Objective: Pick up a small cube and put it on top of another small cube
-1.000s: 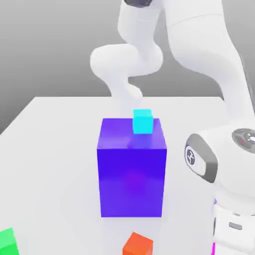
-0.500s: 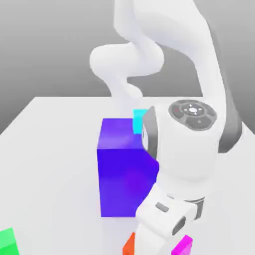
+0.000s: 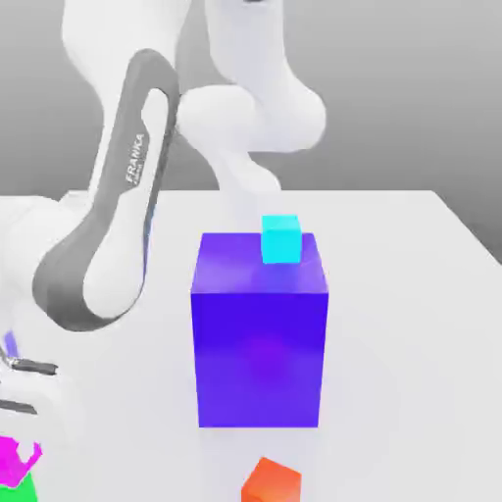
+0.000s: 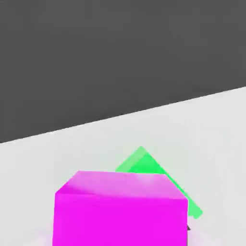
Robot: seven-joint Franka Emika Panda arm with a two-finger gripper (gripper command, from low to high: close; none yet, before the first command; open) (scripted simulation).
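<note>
My arm [image 3: 108, 245] swung down toward the exterior view's left, at about eight o'clock from the big blue block [image 3: 260, 328], and my claw [image 3: 18, 461] hung low at that corner of the white table [image 3: 392, 294]. The pink cube [image 3: 16, 459] was a small, plain, bright magenta block with flat unmarked faces and crisp edges. From my hand camera its near face was a broad even magenta and its top face a paler pink [image 4: 120, 211]. It sat directly above the green cube [image 4: 144, 166], which was the same size, plain and bright green, and turned at an angle so one corner poked out from behind the pink one. Whether my fingers were clenched on the pink cube or had let go, I could not tell. A small cyan cube [image 3: 280, 239] rested on top of the blue block near its far edge. An orange cube [image 3: 272, 481] lay on the table at six o'clock from the blue block.
</note>
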